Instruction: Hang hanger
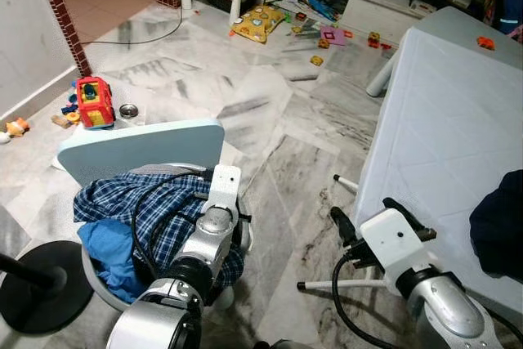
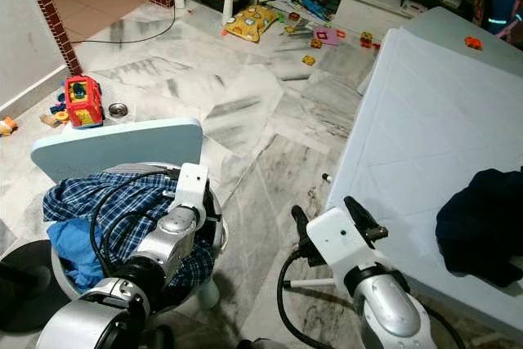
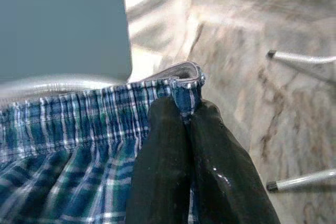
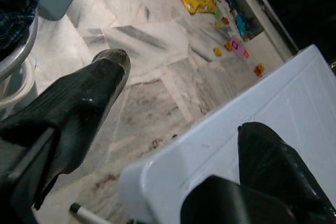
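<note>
The white counter (image 1: 441, 120) is filling the right of the head view, a dark garment (image 2: 482, 226) lying at its lower right edge. At lower left, a round basket (image 1: 88, 271) is holding blue plaid shorts (image 1: 139, 202). The left claw (image 3: 189, 124) is pinching their waistband, soft and light. The right claw (image 4: 178, 124) is hovering wide by the counter's corner. No hanger is showing; I cannot tell where it is.
</note>
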You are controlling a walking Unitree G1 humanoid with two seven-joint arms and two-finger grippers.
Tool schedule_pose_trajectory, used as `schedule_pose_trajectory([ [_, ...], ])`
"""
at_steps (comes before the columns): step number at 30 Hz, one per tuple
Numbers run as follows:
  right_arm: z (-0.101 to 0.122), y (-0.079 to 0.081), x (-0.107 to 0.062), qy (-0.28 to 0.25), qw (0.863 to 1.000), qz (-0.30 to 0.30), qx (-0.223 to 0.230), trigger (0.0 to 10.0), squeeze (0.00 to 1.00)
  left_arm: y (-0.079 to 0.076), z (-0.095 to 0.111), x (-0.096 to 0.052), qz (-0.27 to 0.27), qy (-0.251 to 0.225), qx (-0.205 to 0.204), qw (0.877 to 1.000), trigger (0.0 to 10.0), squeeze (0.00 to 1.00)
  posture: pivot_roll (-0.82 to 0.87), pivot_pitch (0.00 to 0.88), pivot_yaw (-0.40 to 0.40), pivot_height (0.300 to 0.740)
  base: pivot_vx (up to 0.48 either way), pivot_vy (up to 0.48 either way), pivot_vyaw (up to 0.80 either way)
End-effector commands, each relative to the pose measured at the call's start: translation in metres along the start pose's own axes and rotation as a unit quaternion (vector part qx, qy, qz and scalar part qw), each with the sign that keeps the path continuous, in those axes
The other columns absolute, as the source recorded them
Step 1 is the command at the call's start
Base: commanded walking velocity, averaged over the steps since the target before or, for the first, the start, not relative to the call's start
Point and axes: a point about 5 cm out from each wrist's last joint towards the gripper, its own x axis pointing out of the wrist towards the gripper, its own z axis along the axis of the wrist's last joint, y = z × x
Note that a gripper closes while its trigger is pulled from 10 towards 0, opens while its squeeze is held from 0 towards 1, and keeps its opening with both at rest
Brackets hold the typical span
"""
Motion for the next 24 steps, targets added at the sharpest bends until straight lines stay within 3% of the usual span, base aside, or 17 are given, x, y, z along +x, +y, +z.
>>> schedule_pose_trajectory([
  [1, 0.000, -0.007, 0.003, -0.004, 1.000, -0.009, -0.007, 10.0, 0.00, -0.004, 0.003, -0.004, -0.032, -0.023, 0.017, 0.999, 0.0, 0.00, 0.02, 0.051, -0.139, 0.740, 0.000, 0.000, 0.00],
  [7, 0.002, -0.010, 0.015, -0.016, 1.000, -0.004, -0.012, 10.0, 0.00, 0.002, 0.003, -0.017, -0.060, -0.052, 0.028, 0.996, 0.0, 0.00, 0.06, 0.027, -0.142, 0.740, 0.000, 0.000, 0.00],
  [8, 0.004, -0.011, 0.021, -0.024, 1.000, -0.002, -0.014, 10.0, 0.00, 0.006, 0.003, -0.023, -0.078, -0.065, 0.036, 0.994, 0.7, 0.00, 0.07, 0.019, -0.142, 0.740, 0.000, 0.000, 0.00],
  [10, 0.005, -0.012, 0.023, -0.024, 1.000, -0.002, -0.014, 10.0, 0.00, 0.007, 0.003, -0.023, -0.081, -0.066, 0.039, 0.994, 1.1, 0.00, 0.09, 0.012, -0.144, 0.740, 0.000, 0.000, 0.00],
  [15, 0.006, -0.014, 0.032, -0.034, 0.999, 0.000, -0.017, 10.0, 0.00, 0.013, 0.011, -0.031, -0.105, -0.098, 0.076, 0.987, 0.7, 0.00, 0.11, 0.000, -0.137, 0.740, 0.000, 0.000, 0.00],
  [17, 0.006, -0.014, 0.033, -0.036, 0.999, -0.001, -0.017, 10.0, 0.00, 0.014, 0.012, -0.034, -0.101, -0.097, 0.080, 0.987, 0.6, 0.00, 0.12, 0.000, -0.134, 0.740, 0.000, 0.000, 0.00],
  [18, 0.006, -0.015, 0.034, -0.037, 0.999, -0.001, -0.017, 10.0, 0.00, 0.015, 0.011, -0.035, -0.097, -0.092, 0.081, 0.988, 0.0, 0.00, 0.12, 0.000, -0.126, 0.740, 0.000, 0.000, 0.00],
  [22, 0.005, -0.016, 0.035, -0.042, 0.999, -0.005, -0.017, 10.0, 0.00, 0.020, 0.001, -0.045, -0.077, -0.055, 0.079, 0.992, 0.0, 0.00, 0.11, 0.000, -0.115, 0.740, 0.000, 0.000, 0.00],
  [23, 0.004, -0.017, 0.035, -0.044, 0.999, -0.007, -0.017, 10.0, 0.00, 0.022, -0.006, -0.051, -0.081, -0.034, 0.068, 0.994, 1.5, 0.00, 0.11, 0.000, -0.113, 0.740, 0.000, 0.000, 0.00],
  [24, 0.003, -0.018, 0.035, -0.045, 0.999, -0.008, -0.018, 10.0, 0.00, 0.024, -0.012, -0.055, -0.084, -0.020, 0.068, 0.994, 1.5, 0.00, 0.11, 0.000, -0.111, 0.740, 0.000, 0.000, 0.00],
])
